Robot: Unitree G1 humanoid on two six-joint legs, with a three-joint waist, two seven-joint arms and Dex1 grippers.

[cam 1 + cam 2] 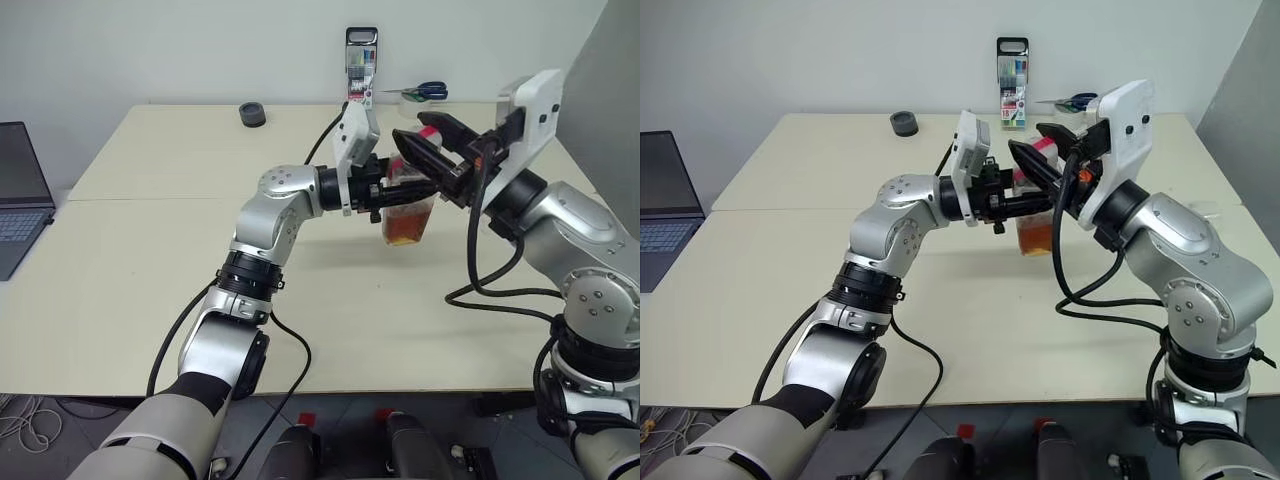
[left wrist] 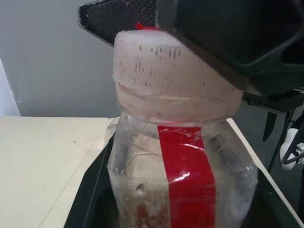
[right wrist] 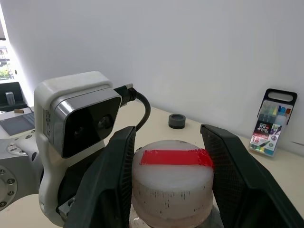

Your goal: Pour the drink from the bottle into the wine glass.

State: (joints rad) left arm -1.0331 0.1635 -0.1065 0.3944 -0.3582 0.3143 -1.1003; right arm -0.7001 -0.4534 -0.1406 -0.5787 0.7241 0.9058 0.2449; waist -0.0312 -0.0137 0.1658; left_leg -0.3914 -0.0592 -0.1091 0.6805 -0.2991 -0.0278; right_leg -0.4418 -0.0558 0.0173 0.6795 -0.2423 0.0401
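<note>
Centrally, above cream table (image 1: 150, 270): one bottle (image 1: 405, 210), long axis upright, cap (image 3: 172, 176) topmost, drink (image 1: 403, 228) in lower part. Left gripper (image 1: 392, 188) clenched on bottle body, reaching in sideways. Right gripper (image 3: 172, 178): two fingers (image 3: 114, 175) flank cap, one per side; contact not discernible. Beyond, on table: one black ring (image 1: 252, 114), one marker pack (image 1: 361, 62), one pair of scissors (image 1: 428, 92).

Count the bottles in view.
1. The bottle is held above the table, gripped at its body by the left end effector, with the right end effector around its cap. Others may be hidden behind the arms.
</note>
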